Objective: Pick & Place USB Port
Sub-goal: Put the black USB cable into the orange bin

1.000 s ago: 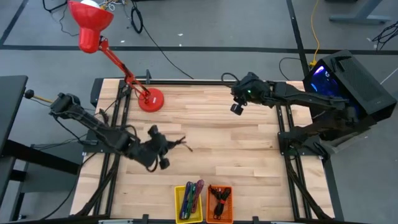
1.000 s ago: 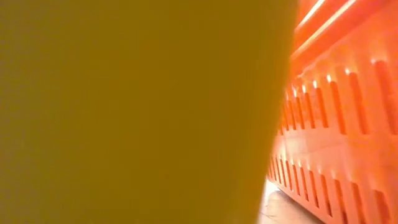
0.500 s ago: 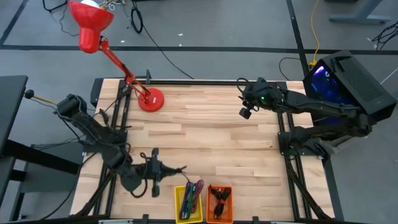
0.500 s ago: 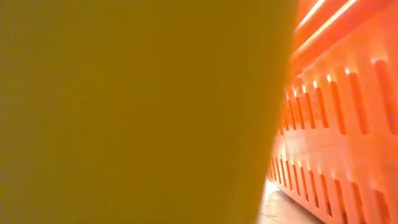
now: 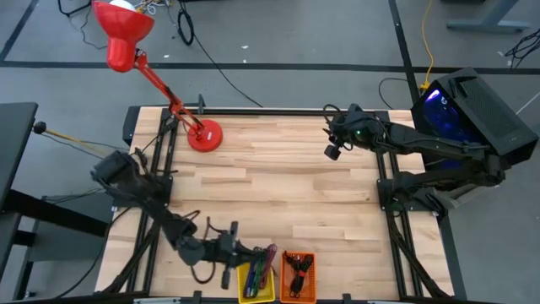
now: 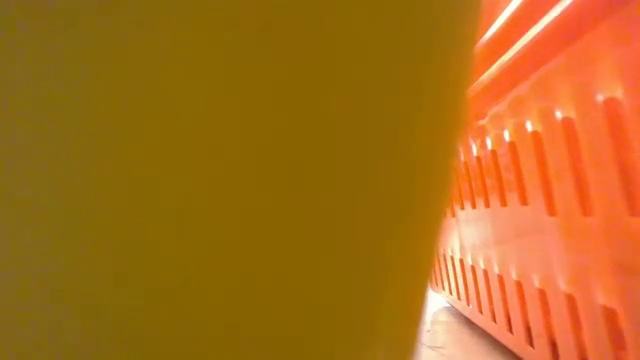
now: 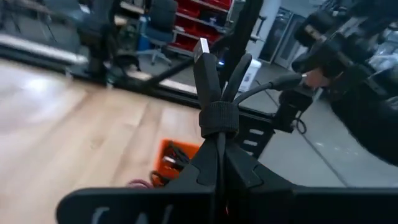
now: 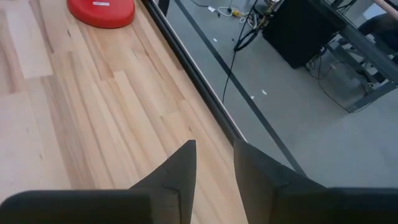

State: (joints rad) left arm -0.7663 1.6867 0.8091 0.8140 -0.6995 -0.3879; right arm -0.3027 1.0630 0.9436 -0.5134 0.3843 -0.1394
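My left gripper (image 5: 229,252) is well above the table's near edge, just left of the yellow bin (image 5: 242,272), and is shut on a bundled black USB cable (image 7: 217,118). The bundle is bound by a black strap, and its metal plug (image 7: 202,51) points away from the fingers. The yellow bin holds several colourful cables, and the orange bin (image 5: 312,268) beside it holds dark ones. My right gripper (image 5: 334,150) hangs open over the table's far right part, touching nothing. The low view shows only the two bins' walls. My left gripper pinches the cable bundle between its two fingers (image 7: 202,171) at the end just below the strap (image 7: 217,124). The bundle sticks out forward past the fingertips, lifted clear of the table, with the plug at its free end.
A red desk lamp stands on its round base (image 5: 204,135) at the table's far left, its head (image 5: 123,29) beyond the edge. The yellow bin wall (image 6: 220,180) and orange bin wall (image 6: 540,200) fill the low view. Bare wood lies across the middle of the table.
My left gripper has carried the cable from the table's left middle toward the near edge and then right, up to the yellow bin, turning as it went. My right gripper drew back toward the far right, then stayed still.
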